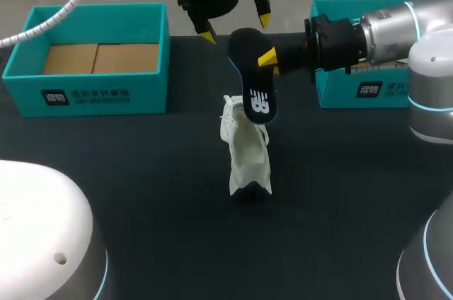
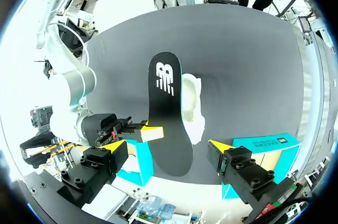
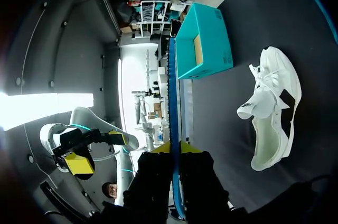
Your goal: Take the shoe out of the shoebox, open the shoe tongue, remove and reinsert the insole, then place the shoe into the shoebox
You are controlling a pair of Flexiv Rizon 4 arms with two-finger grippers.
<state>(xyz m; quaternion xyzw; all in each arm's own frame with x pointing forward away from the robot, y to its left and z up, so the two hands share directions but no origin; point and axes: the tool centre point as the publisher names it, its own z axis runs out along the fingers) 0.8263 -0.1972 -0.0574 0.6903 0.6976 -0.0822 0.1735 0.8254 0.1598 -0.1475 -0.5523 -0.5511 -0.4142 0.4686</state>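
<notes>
Insole (image 1: 253, 77) aloft: clamping its edge in right pincer (image 1: 265, 59), dangling its long axis down toward white sneaker (image 1: 248, 148) lying directly beneath on worktop (image 1: 141, 194); holding left pincer (image 1: 236, 27) wide open, empty, just above.

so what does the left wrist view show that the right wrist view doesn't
Only the left wrist view: the insole's broad black face with its white logo, the right gripper pinching its edge, and a second teal box beside that arm. Only the right wrist view: the insole edge-on as a thin line between its own fingers, a look into the white shoe's opening, and the open left gripper seen from outside. Both: the insole, the shoe lying on the table, the shoebox.
</notes>
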